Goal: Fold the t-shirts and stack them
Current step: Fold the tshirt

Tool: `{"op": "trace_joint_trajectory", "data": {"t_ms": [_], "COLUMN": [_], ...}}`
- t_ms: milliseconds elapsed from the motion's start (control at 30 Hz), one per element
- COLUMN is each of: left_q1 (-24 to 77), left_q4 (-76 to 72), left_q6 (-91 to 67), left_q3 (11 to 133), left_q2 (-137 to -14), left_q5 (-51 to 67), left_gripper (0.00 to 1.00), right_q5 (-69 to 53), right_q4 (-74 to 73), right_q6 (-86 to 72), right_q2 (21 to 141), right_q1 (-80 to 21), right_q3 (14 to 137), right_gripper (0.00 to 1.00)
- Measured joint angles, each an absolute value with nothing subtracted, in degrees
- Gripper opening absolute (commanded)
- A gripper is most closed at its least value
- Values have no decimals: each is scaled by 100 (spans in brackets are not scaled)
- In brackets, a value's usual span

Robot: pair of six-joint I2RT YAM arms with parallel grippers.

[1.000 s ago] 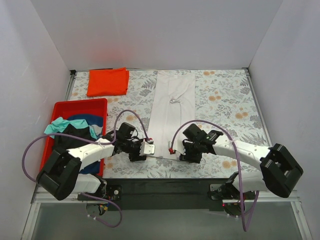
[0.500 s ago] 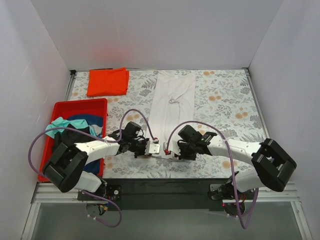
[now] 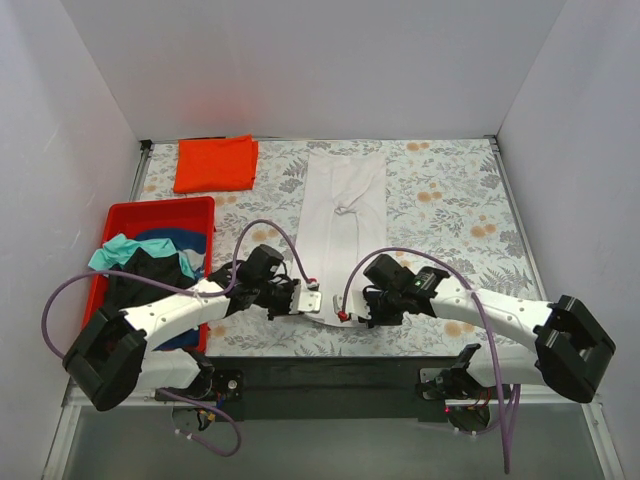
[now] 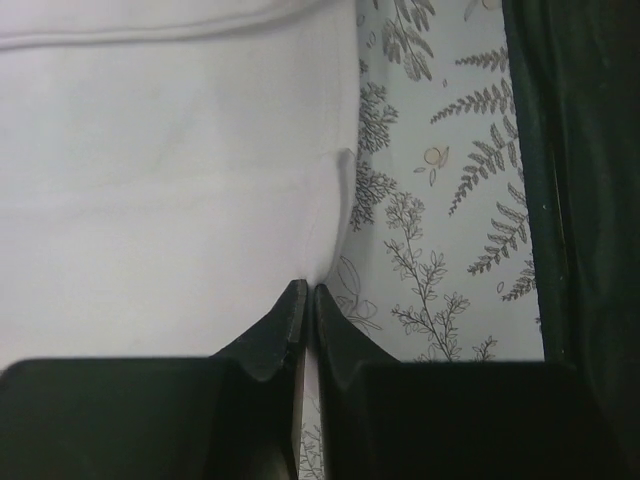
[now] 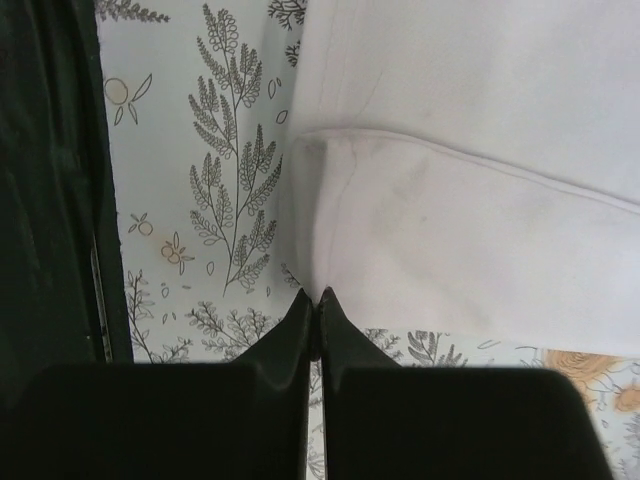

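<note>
A long white t-shirt (image 3: 343, 215) lies folded into a narrow strip down the middle of the table. My left gripper (image 3: 311, 300) is shut on its near left corner (image 4: 335, 215). My right gripper (image 3: 346, 313) is shut on its near right corner (image 5: 320, 215). Both pinch the cloth at its near hem, and the corners are slightly lifted. An orange-red t-shirt (image 3: 215, 163) lies folded square at the far left. Teal (image 3: 115, 250), black (image 3: 145, 275) and blue (image 3: 165, 240) tees are piled in the bin.
A red plastic bin (image 3: 200, 207) stands at the left of the table. The floral table covering (image 3: 450, 210) spreads under everything. A dark strip (image 4: 580, 200) runs along the table's near edge. White walls close in on three sides.
The left gripper has moved slightly inward, the right has stayed nearly in place, and both have closed on the white t-shirt's near corners. The near hem has bunched and narrowed a little between them.
</note>
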State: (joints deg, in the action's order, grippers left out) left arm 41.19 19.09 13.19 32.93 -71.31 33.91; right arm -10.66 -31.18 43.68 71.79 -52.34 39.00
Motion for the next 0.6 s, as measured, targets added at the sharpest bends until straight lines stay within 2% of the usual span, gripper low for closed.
{"op": "trace_joint_trajectory", "data": {"t_ms": [267,600], "left_q1": [4012,2980], "left_q4": [2051,1767], "left_q6": [1288,1584], "left_q3": [4139,5662], "left_q2": [-7168,-8705], "left_q5": [3409,3918], "left_gripper": [0,0], "right_q5": [-967,-1002], "right_q4": [-3446,-3452], "right_q6": [5109,6055], "right_q2": [7196,8193], "right_q1": [-5043,-3900], "right_q3": [4541,5933], "right_gripper": [1,1]}}
